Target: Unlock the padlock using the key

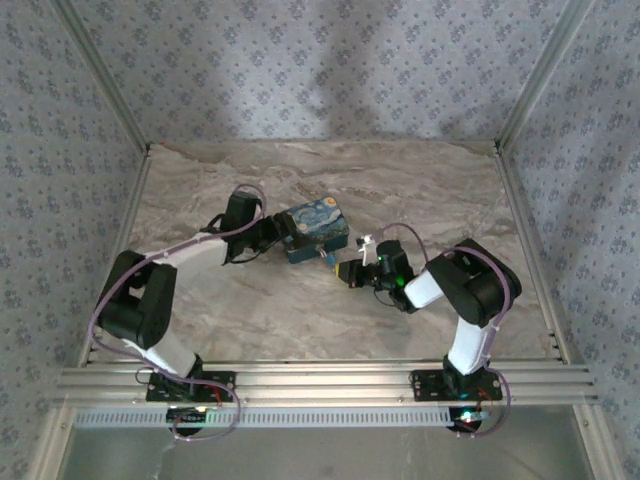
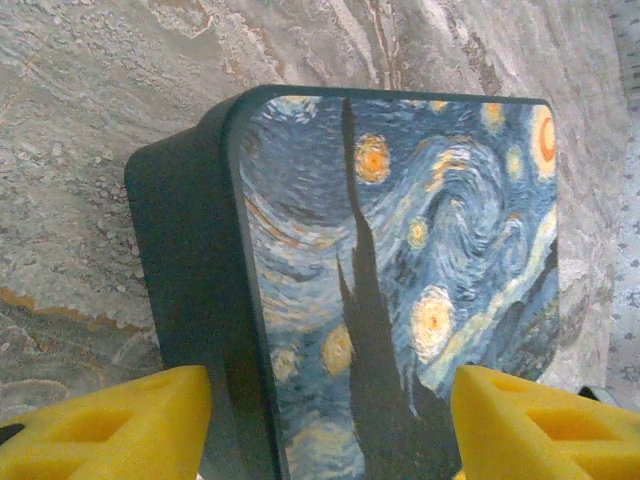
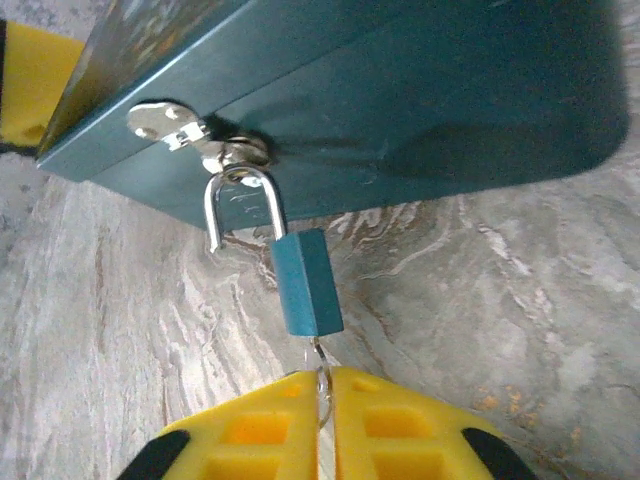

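**Key in line with the padlock, right arm on it**

One table (image 1: 430, 190) carries everything, and near its middle lies one box (image 1: 318, 228), long side running left to right. The left gripper (image 2: 330, 385) has come in from the box's left end. Its fingers stand wide with the box between them, but whether they press on it cannot be told.

The right gripper (image 3: 325, 378) sits just off the box's near side. Its fingers are all but together, pinching the one key (image 3: 317, 352).

One padlock (image 3: 305, 280) hangs from the hasp (image 3: 185, 130) on that near side, toward the box's right end. Its shackle (image 3: 238, 185) passes through the hasp loop. The body's long axis runs from the hasp straight toward the right fingers, and the key enters the body's end in the same line. The right arm is therefore much the nearer, and any turn would be about that shared axis.

One leg of the shackle ends clear of the body, so the lock looks sprung, though it is not yet off the hasp.
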### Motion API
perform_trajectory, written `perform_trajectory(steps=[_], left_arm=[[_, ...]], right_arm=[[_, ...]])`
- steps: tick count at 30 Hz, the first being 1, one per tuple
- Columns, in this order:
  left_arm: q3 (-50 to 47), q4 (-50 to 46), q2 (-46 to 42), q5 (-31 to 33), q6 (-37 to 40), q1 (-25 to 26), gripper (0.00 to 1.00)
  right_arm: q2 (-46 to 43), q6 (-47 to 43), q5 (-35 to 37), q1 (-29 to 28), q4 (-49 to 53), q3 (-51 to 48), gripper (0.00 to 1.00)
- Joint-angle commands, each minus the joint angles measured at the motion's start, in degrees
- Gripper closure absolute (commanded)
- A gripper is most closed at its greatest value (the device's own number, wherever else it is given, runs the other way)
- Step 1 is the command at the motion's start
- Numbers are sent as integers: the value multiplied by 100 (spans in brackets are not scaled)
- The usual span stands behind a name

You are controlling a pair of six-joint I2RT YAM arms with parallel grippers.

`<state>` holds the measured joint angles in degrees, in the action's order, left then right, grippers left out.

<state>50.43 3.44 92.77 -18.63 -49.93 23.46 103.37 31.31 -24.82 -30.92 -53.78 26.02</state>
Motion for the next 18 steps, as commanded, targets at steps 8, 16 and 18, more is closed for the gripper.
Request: perform_trajectory(steps=[8,16,18], left_arm=[[-91,41,320,-9,213,-10,48],[-342,10,230,84,192,76,55],[-435,-31,152,135,178,127,56]], right_arm=[[-884,-298,-372,400,591,17,60],[-690,-73,-775,497,589,697,53],[-573,-73,-822,542,588,858,52]])
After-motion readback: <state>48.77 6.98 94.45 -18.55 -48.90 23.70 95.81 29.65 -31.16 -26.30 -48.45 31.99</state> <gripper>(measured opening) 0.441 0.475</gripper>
